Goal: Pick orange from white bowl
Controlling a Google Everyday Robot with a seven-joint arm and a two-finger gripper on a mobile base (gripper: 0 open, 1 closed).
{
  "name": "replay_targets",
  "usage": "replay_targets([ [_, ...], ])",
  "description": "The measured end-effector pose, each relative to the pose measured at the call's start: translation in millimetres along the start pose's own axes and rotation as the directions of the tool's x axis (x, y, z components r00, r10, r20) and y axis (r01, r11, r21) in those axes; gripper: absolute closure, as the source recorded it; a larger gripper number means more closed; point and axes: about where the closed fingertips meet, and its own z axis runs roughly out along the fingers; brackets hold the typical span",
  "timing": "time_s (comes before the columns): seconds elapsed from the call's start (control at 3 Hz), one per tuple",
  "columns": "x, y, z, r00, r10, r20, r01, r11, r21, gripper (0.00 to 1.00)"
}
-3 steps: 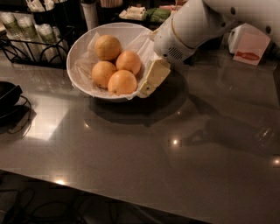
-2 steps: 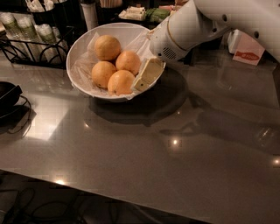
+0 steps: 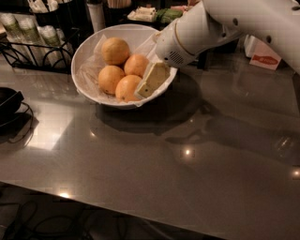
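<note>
The white bowl stands at the back left of the grey table, lined with crinkled white paper. It holds several oranges. The paler, yellow-tan orange lies at the back of the bowl. Three deeper-orange fruits lie in front of it: one to the left, one in the middle and one at the front. My gripper reaches in over the bowl's right rim from the white arm. It sits right against the front fruit, apart from the paler orange.
A small black device with a cord sits at the left table edge. A black wire rack with cups stands behind the bowl to the left. A white box with a red label is at the back right. More items line the back.
My gripper has moved left and further into the bowl, closer against the front fruit. The oranges and bowl have not moved.
</note>
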Motion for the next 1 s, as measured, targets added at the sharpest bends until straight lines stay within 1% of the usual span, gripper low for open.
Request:
replay_targets([
  [0.33,-25.9,-5.3,16.2,0.997,0.010,0.076,-0.010,0.9999,0.003,0.00],
  [0.67,-63.2,-2.8,37.0,0.991,0.018,0.135,-0.017,0.9998,-0.009,0.00],
  [1.0,-63.2,-2.8,37.0,0.991,0.018,0.135,-0.017,0.9998,-0.009,0.00],
])
